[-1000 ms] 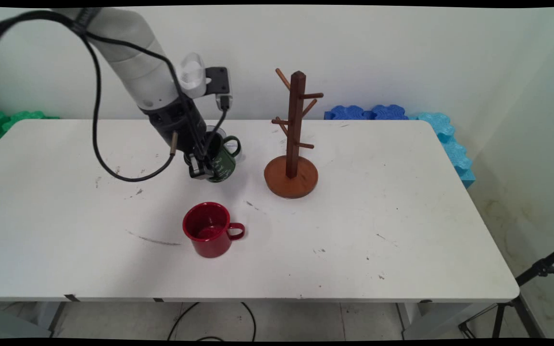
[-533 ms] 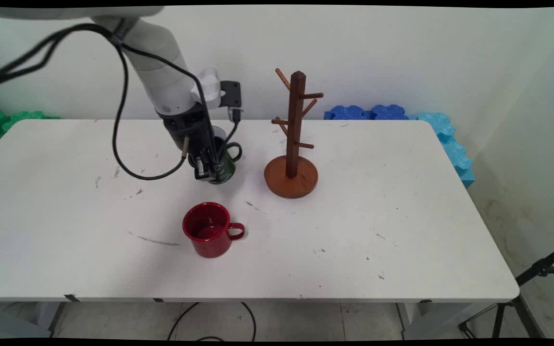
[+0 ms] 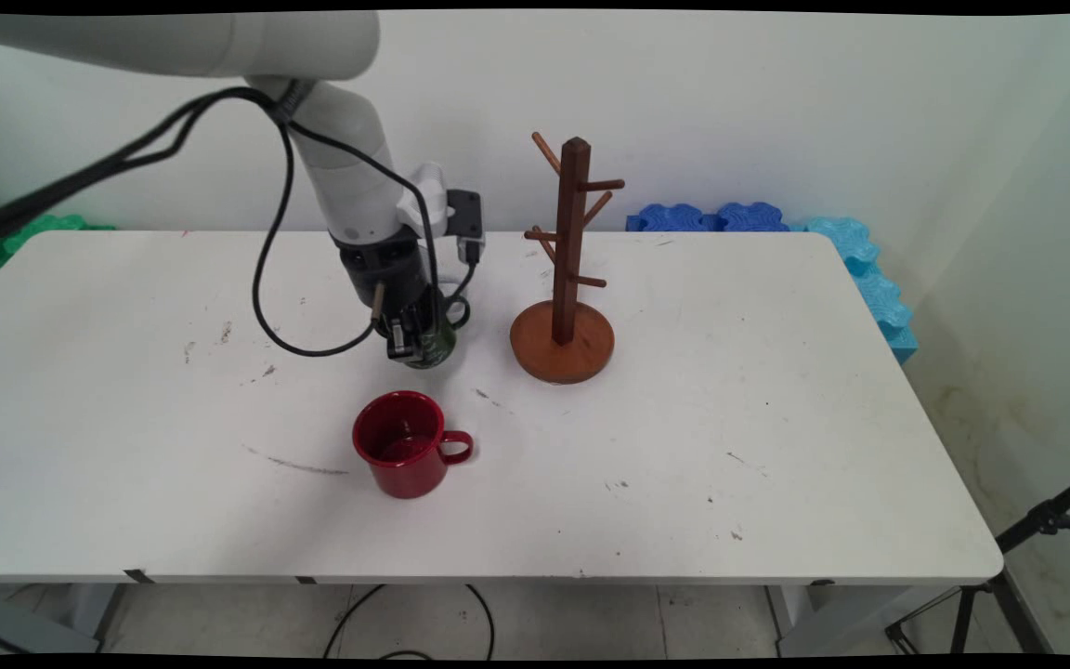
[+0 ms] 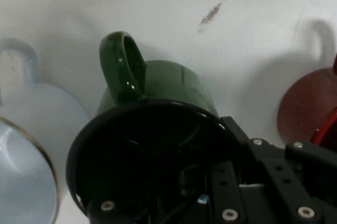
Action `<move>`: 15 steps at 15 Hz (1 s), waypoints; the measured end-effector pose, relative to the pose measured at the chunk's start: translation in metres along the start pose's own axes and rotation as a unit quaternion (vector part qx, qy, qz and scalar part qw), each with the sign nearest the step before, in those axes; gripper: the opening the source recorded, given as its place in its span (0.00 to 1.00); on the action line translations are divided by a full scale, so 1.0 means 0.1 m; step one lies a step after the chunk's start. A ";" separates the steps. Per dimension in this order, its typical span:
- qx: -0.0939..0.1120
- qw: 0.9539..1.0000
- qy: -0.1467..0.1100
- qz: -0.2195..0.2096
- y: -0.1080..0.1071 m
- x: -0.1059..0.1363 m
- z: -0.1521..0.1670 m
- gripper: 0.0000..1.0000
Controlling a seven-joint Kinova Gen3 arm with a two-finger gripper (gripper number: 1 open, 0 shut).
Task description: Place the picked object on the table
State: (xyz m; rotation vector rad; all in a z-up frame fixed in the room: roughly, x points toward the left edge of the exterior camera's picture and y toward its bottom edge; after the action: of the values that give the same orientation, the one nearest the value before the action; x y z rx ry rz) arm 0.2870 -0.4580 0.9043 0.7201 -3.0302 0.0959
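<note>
Right now the black gripper (image 3: 412,342) is shut tight on the rim of the green mug (image 3: 436,340). One finger is inside the cup and the other is outside, as the hand view shows. The green mug (image 4: 158,129) is tipped over a bit, with its handle pointing away from the arm. I cannot tell if its bottom touches the white table (image 3: 776,418) or is just above it.

Close behind the green mug is a pale blue mug (image 4: 26,145). You can see it well only in the hand view, where it sits right beside the green one.

A red mug (image 3: 405,455) stands upright on the table, nearer to the front edge, apart from the gripper. Its handle points to the right.

A brown wooden mug tree (image 3: 567,279) with pegs stands to the right of the green mug. No cup hangs on it.
</note>
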 end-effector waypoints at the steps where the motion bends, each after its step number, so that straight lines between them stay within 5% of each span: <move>1: -0.003 1.000 -0.003 0.000 -0.01 0.02 0.04 0.00; 15: -0.032 0.999 -0.015 -0.001 -0.06 0.16 0.33 0.00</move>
State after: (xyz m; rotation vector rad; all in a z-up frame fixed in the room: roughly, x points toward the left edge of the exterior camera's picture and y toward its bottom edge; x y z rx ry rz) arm 0.2745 -0.4726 0.8719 0.7273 -3.0451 -0.0135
